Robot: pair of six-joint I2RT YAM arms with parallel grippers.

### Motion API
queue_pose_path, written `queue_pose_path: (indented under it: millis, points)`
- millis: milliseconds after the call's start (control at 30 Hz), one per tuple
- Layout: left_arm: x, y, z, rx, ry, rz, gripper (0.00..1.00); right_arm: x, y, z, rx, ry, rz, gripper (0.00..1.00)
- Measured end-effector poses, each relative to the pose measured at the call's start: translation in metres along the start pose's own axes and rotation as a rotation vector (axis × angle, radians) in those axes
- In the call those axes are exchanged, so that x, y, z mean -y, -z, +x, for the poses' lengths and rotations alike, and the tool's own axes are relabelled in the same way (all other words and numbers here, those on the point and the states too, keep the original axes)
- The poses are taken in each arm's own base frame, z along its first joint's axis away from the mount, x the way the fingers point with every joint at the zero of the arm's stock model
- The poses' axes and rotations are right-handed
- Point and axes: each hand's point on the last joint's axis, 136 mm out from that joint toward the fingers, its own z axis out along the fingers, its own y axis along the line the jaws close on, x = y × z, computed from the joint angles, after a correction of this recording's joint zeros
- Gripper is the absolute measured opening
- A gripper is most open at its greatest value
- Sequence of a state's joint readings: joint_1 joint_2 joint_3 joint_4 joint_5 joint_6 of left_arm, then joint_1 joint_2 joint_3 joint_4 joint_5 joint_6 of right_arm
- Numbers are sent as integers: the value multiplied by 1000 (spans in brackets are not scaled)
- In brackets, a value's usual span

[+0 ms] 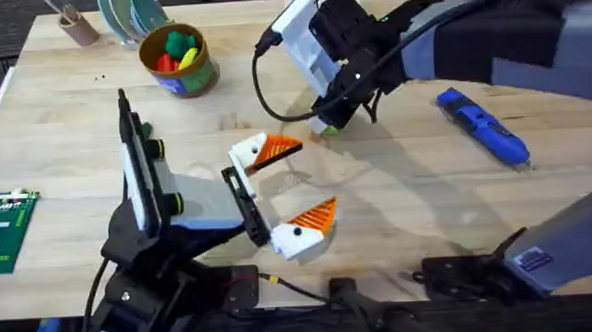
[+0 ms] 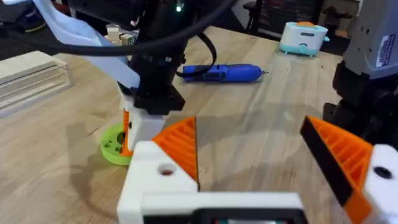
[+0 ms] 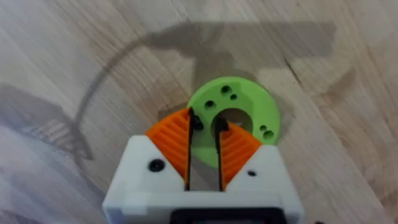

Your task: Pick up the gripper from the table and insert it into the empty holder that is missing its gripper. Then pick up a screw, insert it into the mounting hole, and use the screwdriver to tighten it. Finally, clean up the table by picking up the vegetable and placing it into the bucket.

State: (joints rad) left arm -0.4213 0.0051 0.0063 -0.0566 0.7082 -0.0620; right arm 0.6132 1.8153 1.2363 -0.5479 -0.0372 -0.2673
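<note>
My right gripper (image 1: 326, 127) (image 3: 205, 124) points down onto a bright green ring with holes (image 3: 239, 112) (image 2: 113, 146). Its orange fingers stand a narrow slit apart, and I see the ring's rim between them. My left gripper (image 1: 307, 178) (image 2: 249, 134) hovers open over the table's middle, both white bases bearing orange wedges. The blue screwdriver (image 1: 485, 128) (image 2: 221, 73) lies on the table to the right. At the back left, the bucket (image 1: 200, 78) holds green, red and yellow toy pieces; I cannot tell whether the green one is the vegetable. The loose gripper and the empty holder are out of view.
A brown cup with sticks (image 1: 75, 25) stands at the back left corner, with a stack of plates (image 1: 129, 15) beside it. A green circuit board (image 1: 3, 229) lies at the left edge. Black cables trail along the front edge and from the right arm.
</note>
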Motion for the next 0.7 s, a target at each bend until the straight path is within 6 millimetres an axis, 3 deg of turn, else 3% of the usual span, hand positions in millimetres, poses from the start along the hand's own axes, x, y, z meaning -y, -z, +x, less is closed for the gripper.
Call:
queue_pose_path:
  millis: [600,700]
  points:
    - [0,0,0,0,0,0,993,3,5,-2,-9,0,12,281]
    - [0,0,0,0,0,0,993,3,5,-2,-9,0,12,231]
